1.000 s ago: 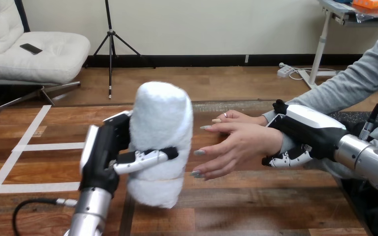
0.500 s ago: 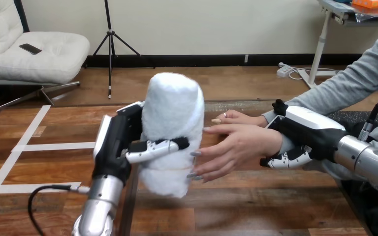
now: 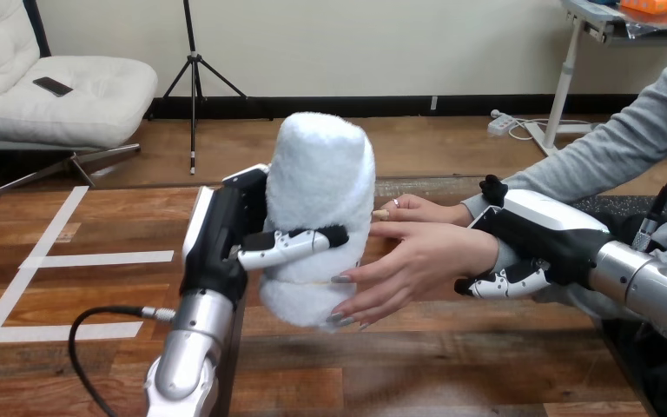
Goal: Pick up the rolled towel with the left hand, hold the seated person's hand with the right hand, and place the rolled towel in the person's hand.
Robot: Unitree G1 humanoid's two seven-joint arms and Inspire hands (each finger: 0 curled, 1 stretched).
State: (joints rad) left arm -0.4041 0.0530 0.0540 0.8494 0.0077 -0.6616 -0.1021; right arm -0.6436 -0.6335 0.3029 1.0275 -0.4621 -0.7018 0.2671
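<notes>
Head view: the left arm comes in at the bottom edge, and the left hand (image 3: 221,234) has its fingers and thumb wrapped round the rolled towel (image 3: 323,191). The towel is held upright, slightly tilted, above the wooden table (image 3: 452,365). Just right of the towel, the person's near hand (image 3: 425,261) reaches in, fingertips touching the towel's side. The right hand (image 3: 538,234) is closed round that hand's wrist, thumb beneath and fingers curled over the far side. The person's far hand (image 3: 412,208) lies just behind.
</notes>
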